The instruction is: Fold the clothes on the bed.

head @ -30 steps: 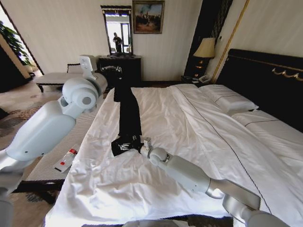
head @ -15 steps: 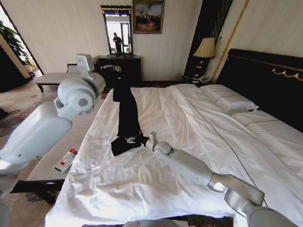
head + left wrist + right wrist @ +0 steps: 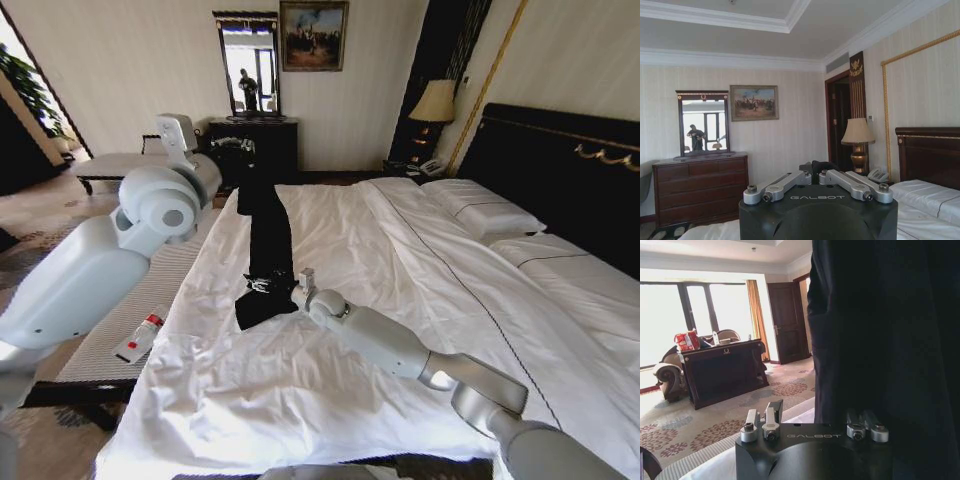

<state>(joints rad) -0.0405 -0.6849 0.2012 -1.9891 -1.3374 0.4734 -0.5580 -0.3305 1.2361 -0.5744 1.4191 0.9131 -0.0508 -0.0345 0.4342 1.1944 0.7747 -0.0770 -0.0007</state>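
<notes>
You are working with the black T-shirt (image 3: 268,240) stretched into a long narrow band on the white bed (image 3: 400,300), running from the far edge toward the near side. The left gripper (image 3: 237,148) is pinching the far end, its fingers (image 3: 812,170) closed on dark cloth. The right gripper (image 3: 262,284) is closing on the near end, with the cloth hanging just in front of its fingers (image 3: 866,426) and a loose corner drooping below onto the sheet. To fold cleanly, you should be carrying the near end along the band's own line, keeping both ends taut and level, and avoiding snagging the white bedding underneath.
</notes>
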